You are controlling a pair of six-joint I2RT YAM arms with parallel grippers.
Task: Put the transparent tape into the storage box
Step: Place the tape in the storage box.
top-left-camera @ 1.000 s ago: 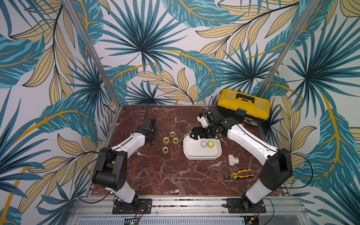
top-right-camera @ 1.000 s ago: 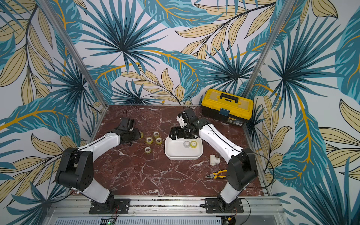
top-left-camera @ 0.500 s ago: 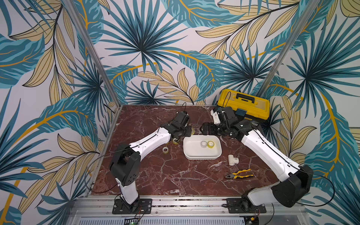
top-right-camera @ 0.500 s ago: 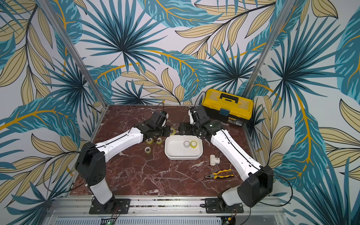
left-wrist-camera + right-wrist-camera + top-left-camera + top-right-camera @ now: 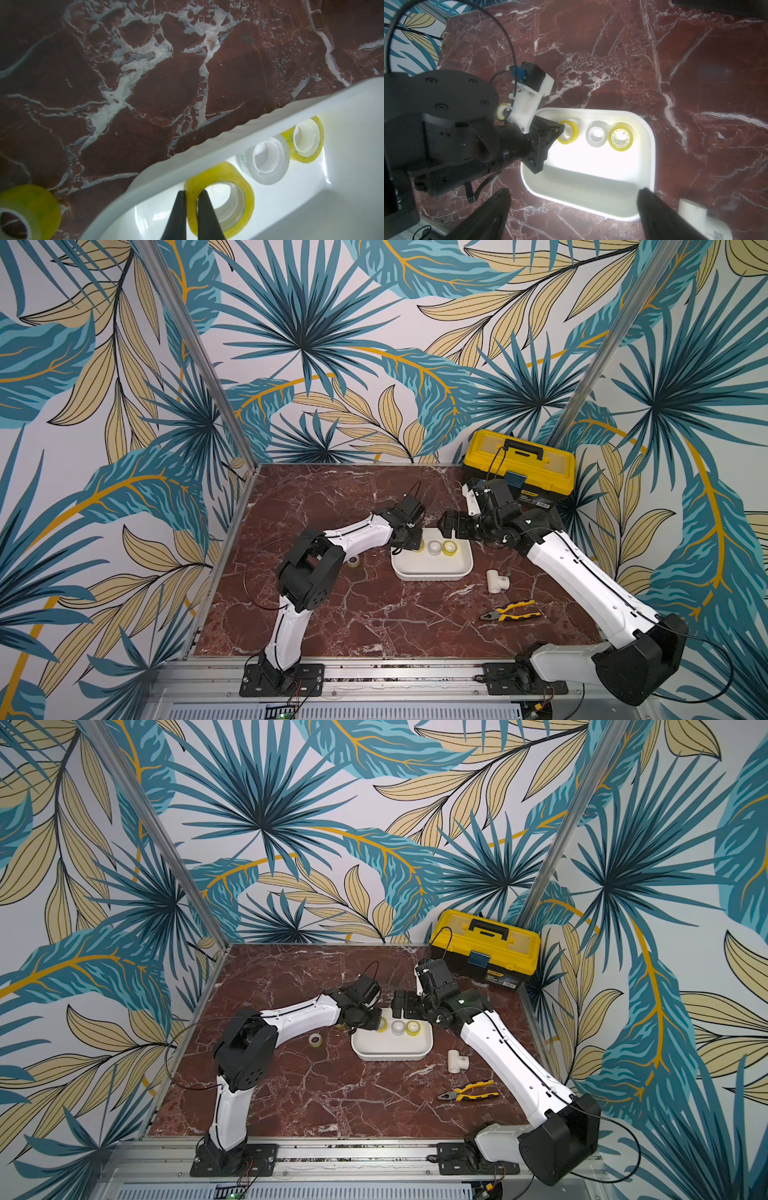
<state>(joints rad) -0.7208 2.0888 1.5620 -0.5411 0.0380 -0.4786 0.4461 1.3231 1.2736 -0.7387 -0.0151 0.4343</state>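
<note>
Clamping the left gripper tight on the wall of a yellowish roll of transparent tape, one finger inside the core, one outside. Holding that roll inside the storage box, hard by the far wall at the corner nearest the left arm; not being able to tell whether touching the floor or just above it. Showing, in a row with it along the same wall and flat on the box floor, a whitish roll in the middle and then a second yellowish roll. Hanging the right gripper above the box, jaws spread wide with nothing between them. Leaving a third yellowish roll on the marble table just outside that corner. Leaving a loose roll farther off beside the left arm, apart from the box in both top views. Leaving a white pipe fitting and pliers on the right arm's side, and a yellow toolbox at the back corner.
</note>
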